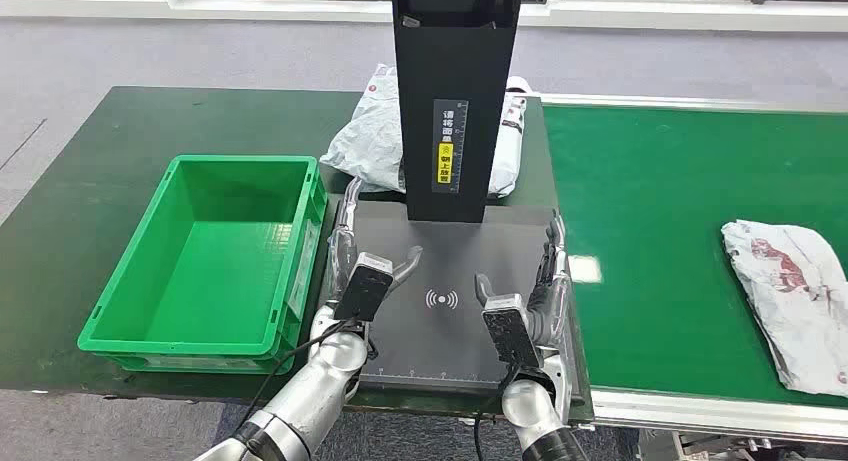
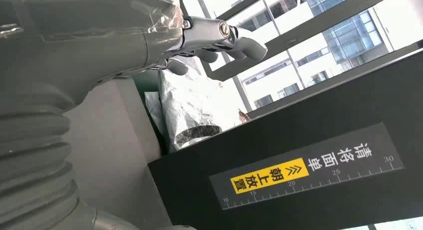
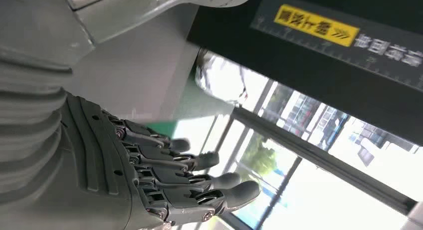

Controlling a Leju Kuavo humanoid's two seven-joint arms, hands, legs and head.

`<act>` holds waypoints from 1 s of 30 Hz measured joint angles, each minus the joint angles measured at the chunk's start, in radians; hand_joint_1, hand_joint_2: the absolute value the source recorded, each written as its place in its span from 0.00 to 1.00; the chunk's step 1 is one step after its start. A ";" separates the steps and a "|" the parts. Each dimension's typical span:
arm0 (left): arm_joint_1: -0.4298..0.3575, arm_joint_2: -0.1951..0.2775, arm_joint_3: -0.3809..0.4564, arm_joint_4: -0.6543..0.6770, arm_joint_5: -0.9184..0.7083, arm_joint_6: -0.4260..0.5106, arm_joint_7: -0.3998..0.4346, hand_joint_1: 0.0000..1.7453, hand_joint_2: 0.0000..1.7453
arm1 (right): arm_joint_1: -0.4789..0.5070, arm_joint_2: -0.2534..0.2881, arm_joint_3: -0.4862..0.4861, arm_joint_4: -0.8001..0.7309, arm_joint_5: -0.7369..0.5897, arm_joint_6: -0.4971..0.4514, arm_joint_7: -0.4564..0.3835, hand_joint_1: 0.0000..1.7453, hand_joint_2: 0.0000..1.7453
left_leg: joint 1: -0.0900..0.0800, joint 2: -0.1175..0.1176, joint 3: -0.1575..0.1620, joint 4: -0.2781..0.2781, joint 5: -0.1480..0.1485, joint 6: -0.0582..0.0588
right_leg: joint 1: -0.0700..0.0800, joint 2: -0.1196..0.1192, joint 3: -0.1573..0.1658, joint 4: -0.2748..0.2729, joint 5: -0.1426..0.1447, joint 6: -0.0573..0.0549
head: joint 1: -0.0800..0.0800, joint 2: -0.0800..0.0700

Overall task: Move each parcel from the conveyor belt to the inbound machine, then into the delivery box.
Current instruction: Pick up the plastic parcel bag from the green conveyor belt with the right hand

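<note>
Both arms reach forward over the dark flat plate of the inbound machine (image 1: pixel 440 281). The left hand (image 1: pixel 352 261) sits over the left edge of the plate, palm facing in, with its fingers (image 2: pixel 234 38) stretched out and a little apart, holding nothing. The right hand (image 1: pixel 540 286) sits over the right edge of the plate, palm facing in too, and its fingers (image 3: pixel 199 177) are out straight and spread, holding nothing. The plate between the two hands shows a small white signal mark (image 1: pixel 441 299). A black post (image 1: pixel 455 91) with a yellow label stands at the far edge of the plate. One parcel (image 1: pixel 375 131), a crinkly grey bag, lies behind the post at the far edge of the surface, past the fingertips of both hands and not touching them. Another parcel (image 1: pixel 790 296), white and grey with red marks, lies on the green conveyor belt (image 1: pixel 650 201) near its right edge, well apart from the right hand. The green delivery box (image 1: pixel 215 256) stands on the dark surface (image 1: pixel 90 181) just beside the left hand, at the left edge of the machine.
</note>
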 joint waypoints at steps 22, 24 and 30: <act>0.023 0.023 0.001 -0.065 0.029 -0.007 0.000 0.00 1.00 | -0.101 -0.033 -0.705 0.079 0.827 -0.002 0.124 0.00 1.00 | -0.001 -0.002 0.000 0.001 0.000 0.001 | -0.001 -0.001 0.001 0.000 0.001 0.001 | 0.000 0.000; 0.024 0.024 0.002 -0.069 0.030 -0.008 0.000 0.00 1.00 | -0.109 -0.047 -0.759 0.086 0.914 -0.002 0.178 0.00 1.00 | -0.001 -0.003 -0.001 0.002 0.000 0.001 | -0.001 -0.001 0.001 0.000 0.001 0.002 | 0.000 0.000; 0.025 0.027 0.004 -0.072 0.038 -0.007 0.000 0.00 1.00 | -0.143 -0.138 -0.858 0.175 1.085 -0.002 0.434 0.00 1.00 | -0.003 -0.003 -0.001 0.003 0.000 0.003 | -0.003 -0.002 0.001 0.000 0.002 0.003 | 0.000 0.000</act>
